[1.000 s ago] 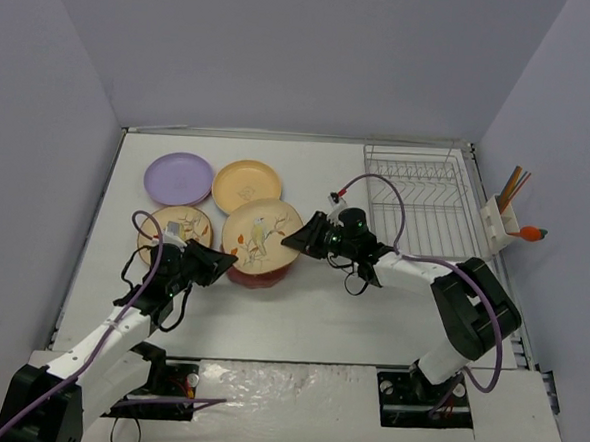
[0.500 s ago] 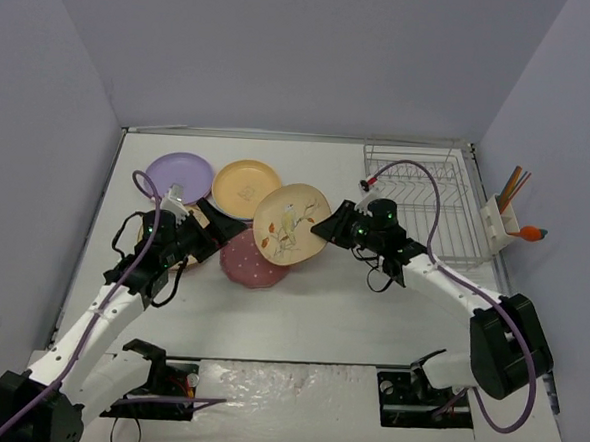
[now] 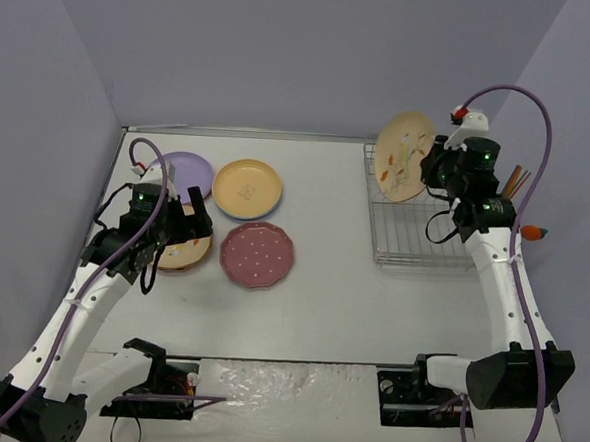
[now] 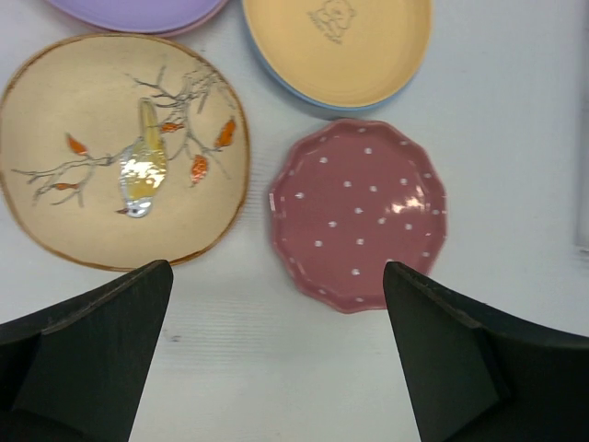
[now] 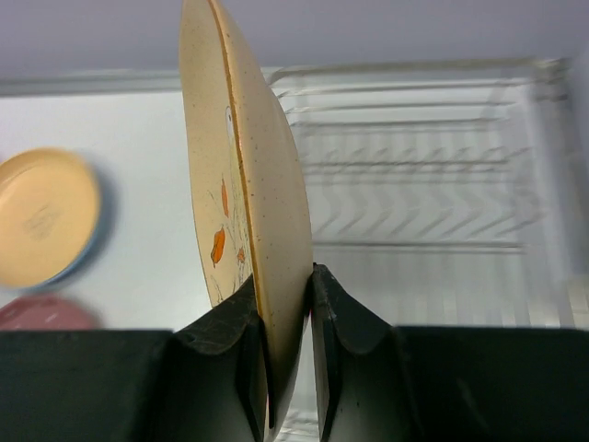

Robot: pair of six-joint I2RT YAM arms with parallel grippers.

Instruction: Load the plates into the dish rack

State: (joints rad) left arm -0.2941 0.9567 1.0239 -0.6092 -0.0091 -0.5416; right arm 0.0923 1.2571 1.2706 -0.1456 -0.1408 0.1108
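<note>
The right hand (image 5: pixel 287 318) grasps a tan plate (image 5: pixel 244 184) on edge above the dish rack (image 5: pixel 414 184); the left hand (image 4: pixel 276 359), released, hovers above the counter (image 4: pixel 515 138) near a pink plate (image 4: pixel 357 214)

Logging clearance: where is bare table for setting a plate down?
Bare: white tabletop between the pink dotted plate and silver wire dish rack, plus the near strip. Crowded: far left, around lilac plate, yellow-orange plate, tan bird-print plate.

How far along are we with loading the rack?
Nothing is racked yet: the dish rack shows no plates. In hand: the right gripper is shut on a bird plate, held upright above the rack's edge. Remaining: the lilac plate, yellow plate, pink dotted plate and second bird plate lie on the table; the left gripper is open.
</note>
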